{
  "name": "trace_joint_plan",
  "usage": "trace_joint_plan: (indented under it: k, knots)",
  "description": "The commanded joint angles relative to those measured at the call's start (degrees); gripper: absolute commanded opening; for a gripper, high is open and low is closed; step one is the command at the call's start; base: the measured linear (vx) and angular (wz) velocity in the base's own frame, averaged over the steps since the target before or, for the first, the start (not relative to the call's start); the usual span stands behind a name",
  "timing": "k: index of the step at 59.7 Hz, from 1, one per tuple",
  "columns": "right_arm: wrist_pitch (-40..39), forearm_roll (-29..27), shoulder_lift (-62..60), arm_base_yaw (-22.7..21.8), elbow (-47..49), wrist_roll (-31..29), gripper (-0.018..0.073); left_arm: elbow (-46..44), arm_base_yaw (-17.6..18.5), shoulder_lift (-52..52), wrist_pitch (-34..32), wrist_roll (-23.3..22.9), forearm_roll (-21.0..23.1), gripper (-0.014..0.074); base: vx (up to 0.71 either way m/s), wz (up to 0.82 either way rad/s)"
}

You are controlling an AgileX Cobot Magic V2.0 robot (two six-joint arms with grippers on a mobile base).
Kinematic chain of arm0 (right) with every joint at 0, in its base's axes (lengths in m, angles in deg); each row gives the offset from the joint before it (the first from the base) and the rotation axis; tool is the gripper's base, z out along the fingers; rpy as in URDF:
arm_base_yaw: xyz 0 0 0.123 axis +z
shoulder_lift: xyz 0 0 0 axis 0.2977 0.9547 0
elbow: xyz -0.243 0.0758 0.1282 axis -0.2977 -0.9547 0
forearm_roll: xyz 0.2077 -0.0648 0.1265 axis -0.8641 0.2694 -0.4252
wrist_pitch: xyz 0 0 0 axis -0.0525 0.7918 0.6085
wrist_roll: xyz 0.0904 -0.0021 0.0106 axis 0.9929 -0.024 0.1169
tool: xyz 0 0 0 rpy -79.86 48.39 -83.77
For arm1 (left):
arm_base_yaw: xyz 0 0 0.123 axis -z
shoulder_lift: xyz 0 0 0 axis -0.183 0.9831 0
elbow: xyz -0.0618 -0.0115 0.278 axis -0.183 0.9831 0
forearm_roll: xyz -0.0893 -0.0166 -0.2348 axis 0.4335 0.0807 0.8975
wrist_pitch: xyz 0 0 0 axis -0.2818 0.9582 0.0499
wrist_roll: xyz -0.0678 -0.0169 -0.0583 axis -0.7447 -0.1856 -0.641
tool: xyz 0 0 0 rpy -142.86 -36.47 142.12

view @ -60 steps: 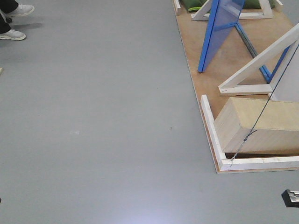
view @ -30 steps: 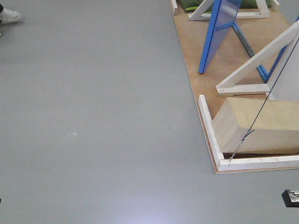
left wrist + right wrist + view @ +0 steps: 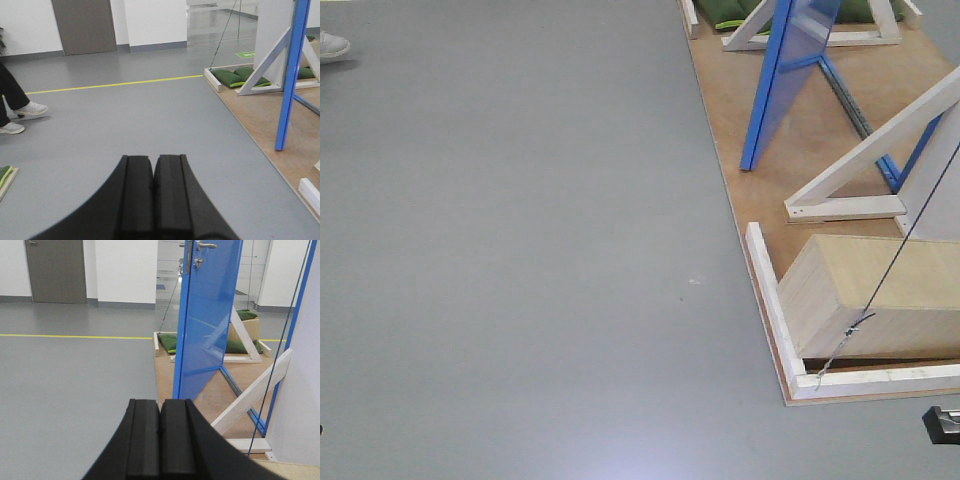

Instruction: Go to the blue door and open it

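**Right pincer**: both pads are pressed flat together with nothing between them. The blue door stands ahead of it and slightly to its right, well apart, upright on a wooden platform. The door's lever handle and round lock knob sit high above the pincer's tips. A white slanted brace runs to the pincer's right, and green cushions lie beyond the door.

**Left pincer**: likewise clenched on nothing. The door appears edge-on, far to its right. A person's shoes stand ahead to its left, and a yellow floor line crosses beyond it.
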Motion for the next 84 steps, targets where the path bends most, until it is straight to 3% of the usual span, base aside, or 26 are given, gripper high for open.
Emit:
trace_joint_plan:
  k: [1,84]
  knots:
    - [-4.71,0.08,-0.87,-0.21,-1.16,-0.24,-0.0008,0.34,0.39,-0.79,-4.81,-0.18,0.0,0.007,0.26,-0.13]
    - [-4.71,0.08,-0.87,-0.21,-1.16,-0.24,-0.0008,0.34,0.39,-0.79,-4.81,-0.18,0.0,0.007,0.4,0.02]
